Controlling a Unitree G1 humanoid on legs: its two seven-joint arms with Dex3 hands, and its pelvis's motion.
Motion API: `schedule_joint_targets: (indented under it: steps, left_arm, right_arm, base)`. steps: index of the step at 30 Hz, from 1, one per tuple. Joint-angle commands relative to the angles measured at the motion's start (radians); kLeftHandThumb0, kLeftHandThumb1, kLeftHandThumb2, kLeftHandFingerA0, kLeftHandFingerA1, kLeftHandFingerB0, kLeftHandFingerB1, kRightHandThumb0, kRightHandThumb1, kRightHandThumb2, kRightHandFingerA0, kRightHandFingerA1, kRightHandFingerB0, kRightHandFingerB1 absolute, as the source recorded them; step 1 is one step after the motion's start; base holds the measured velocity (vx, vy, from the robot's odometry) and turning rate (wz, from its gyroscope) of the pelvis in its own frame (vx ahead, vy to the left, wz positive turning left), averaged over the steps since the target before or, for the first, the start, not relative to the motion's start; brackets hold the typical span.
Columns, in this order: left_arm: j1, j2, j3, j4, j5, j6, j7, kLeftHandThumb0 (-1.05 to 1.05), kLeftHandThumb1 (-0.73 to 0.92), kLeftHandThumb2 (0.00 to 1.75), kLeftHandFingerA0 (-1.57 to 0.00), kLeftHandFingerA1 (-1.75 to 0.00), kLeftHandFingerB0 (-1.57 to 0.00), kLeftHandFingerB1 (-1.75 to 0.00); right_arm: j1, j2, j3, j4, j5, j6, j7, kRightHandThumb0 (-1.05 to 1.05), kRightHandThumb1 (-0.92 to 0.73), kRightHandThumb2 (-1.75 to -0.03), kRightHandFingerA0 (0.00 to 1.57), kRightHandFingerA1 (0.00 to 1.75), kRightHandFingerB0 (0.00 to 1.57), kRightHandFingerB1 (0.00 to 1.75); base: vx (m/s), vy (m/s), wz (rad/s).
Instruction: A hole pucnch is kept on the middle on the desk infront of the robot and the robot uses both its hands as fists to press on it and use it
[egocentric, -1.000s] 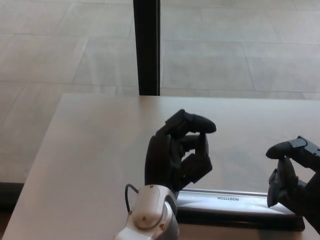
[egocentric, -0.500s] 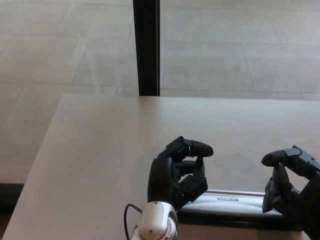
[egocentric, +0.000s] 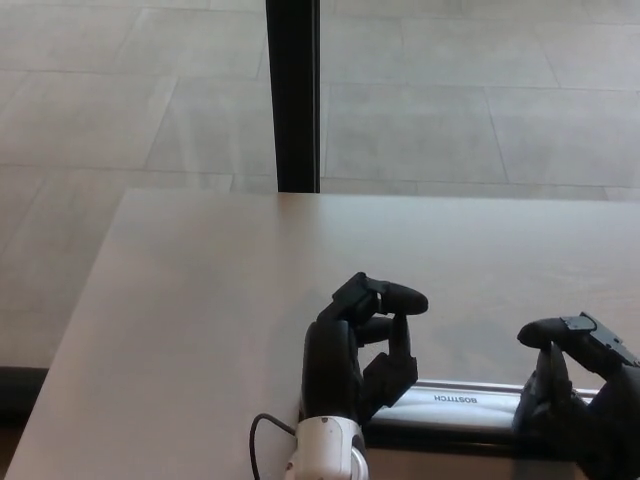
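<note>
Pale desk (egocentric: 190, 300) fills the lower frame, tiled floor (egocentric: 130, 90) and dark post (egocentric: 293, 90) above. Left hand (egocentric: 358, 345) and right hand (egocentric: 570, 390), both clenched, come down over the hole punch (egocentric: 455, 405) at bottom.

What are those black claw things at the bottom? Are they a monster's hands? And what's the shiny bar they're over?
No monster! They belong to a robot shaped like a person. The camera sits on its head and looks down, so you see what it sees. The left hand and the right hand each have a thumb and two thick fingers, curled up like fists. They hold nothing. Both sit over a hole punch, the silver and black bar that makes holes in paper. It lies on a pale desk. Behind the desk are a tiled floor and a dark post. It looks like the fists are there to press the bar down.
</note>
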Motion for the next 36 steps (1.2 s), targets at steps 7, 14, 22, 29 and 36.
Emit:
schedule_joint_targets:
  steps: [7,14,22,29,36]
  left_arm:
    - [0.187,-0.277,-0.213,0.357,0.400,-0.342,0.501,-0.35,0.69,1.01,-0.86,-1.75,-0.61,-1.57]
    - [0.156,-0.246,-0.272,0.437,0.470,-0.374,0.555,-0.30,0.74,0.92,-0.88,-1.75,-0.68,-1.49]
    - [0.040,-0.166,-0.387,0.528,0.628,-0.348,0.637,-0.24,0.70,0.97,-0.85,-1.75,-0.71,-1.48]
    - [-0.022,-0.150,-0.402,0.594,0.653,-0.345,0.641,-0.24,0.70,0.95,-0.84,-1.74,-0.71,-1.42]
    - [-0.031,-0.168,-0.389,0.645,0.656,-0.368,0.645,-0.24,0.72,0.92,-0.84,-1.75,-0.70,-1.48]
  right_arm:
    - [0.043,0.187,-0.097,0.257,-0.088,-0.411,-0.084,-0.30,-0.63,-1.07,1.03,1.75,0.79,1.50]
    - [0.013,0.202,-0.121,0.380,-0.163,-0.532,-0.138,-0.32,-0.64,-1.02,0.97,1.75,0.78,1.53]
    - [-0.032,0.222,-0.188,0.523,-0.104,-0.617,-0.124,-0.27,-0.53,-1.09,0.93,1.75,0.78,1.61]
    - [-0.070,0.203,-0.209,0.645,-0.105,-0.687,-0.102,-0.28,-0.55,-1.00,0.89,1.75,0.75,1.64]
    - [-0.080,0.196,-0.215,0.728,-0.115,-0.746,-0.083,-0.29,-0.52,-1.06,0.88,1.75,0.77,1.62]
  base:
    - [0.00,0.000,0.00]
    - [0.00,0.000,0.00]
    - [0.00,0.000,0.00]
    - [0.00,0.000,0.00]
    - [0.00,0.000,0.00]
